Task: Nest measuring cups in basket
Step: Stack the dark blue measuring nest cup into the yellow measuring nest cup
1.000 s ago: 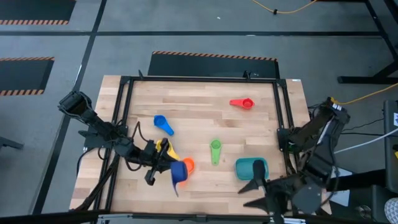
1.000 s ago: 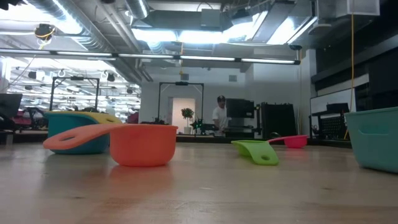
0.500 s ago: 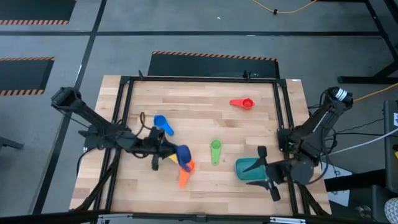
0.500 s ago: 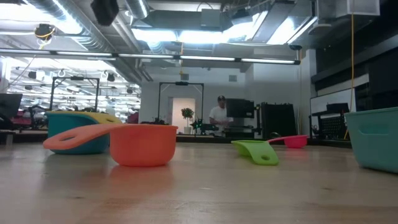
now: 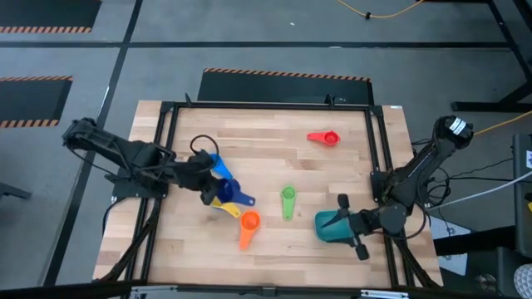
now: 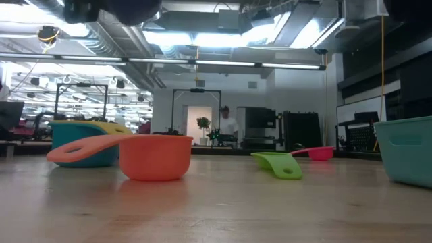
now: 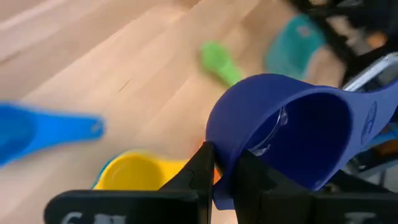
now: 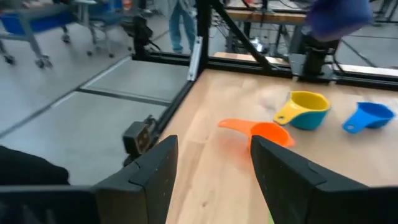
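Seven measuring cups are counted, and none is seen inside the basket [image 5: 336, 225] yet, so nearly the whole job is judged to be left. The dark blue cup [image 7: 292, 134] is clamped by its rim between the fingers of the left gripper [image 7: 222, 171] and carried above the table [image 5: 274, 166]. Just below and beside that gripper the yellow cup [image 5: 223, 207] is found, with the light blue cup [image 5: 218, 165] on its other side; the orange cup [image 5: 248, 223] lies a little past it. Farther off, between the two grippers, the green cup [image 5: 288, 196] is seen, and the red cup [image 5: 327, 137] well apart. The right gripper [image 5: 351, 224] is held with fingers apart right at the basket, nothing gripped.
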`<act>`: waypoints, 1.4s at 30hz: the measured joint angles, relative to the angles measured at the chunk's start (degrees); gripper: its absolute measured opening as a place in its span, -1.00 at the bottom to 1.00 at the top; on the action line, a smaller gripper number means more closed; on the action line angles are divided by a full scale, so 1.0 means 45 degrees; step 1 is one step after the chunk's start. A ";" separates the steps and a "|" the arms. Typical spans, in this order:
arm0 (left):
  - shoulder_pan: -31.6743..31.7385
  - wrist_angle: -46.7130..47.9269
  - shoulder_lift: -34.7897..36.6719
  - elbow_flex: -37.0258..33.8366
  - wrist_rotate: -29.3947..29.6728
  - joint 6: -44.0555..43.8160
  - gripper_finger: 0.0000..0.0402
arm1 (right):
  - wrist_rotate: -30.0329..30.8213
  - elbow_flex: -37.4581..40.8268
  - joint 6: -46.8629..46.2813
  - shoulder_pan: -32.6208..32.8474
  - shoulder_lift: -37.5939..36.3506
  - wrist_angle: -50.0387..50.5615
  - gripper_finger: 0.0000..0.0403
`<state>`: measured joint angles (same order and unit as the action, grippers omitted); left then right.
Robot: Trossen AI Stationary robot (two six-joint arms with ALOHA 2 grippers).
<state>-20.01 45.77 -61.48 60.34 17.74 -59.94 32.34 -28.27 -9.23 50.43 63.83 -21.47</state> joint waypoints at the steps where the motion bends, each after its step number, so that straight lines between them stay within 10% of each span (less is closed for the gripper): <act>1: 0.0098 0.0635 -0.0001 0.0081 -0.0217 -0.0282 -0.86 | -0.0184 0.0157 0.0000 -0.0004 0.0000 -0.0262 0.03; 11: 0.1013 0.4063 -0.0507 -0.0073 -0.2786 -0.2042 -0.84 | -0.0234 0.0510 -0.0219 -0.0004 0.0005 -0.0617 0.03; 42: 0.2312 0.3720 -0.4438 -0.0098 -0.3687 0.1192 -0.82 | -0.0249 0.0510 0.0112 -0.0004 0.0015 -0.0608 0.03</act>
<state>-9.61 62.51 -81.45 59.90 1.15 -54.58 31.22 -25.98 -8.73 50.41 63.90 -24.21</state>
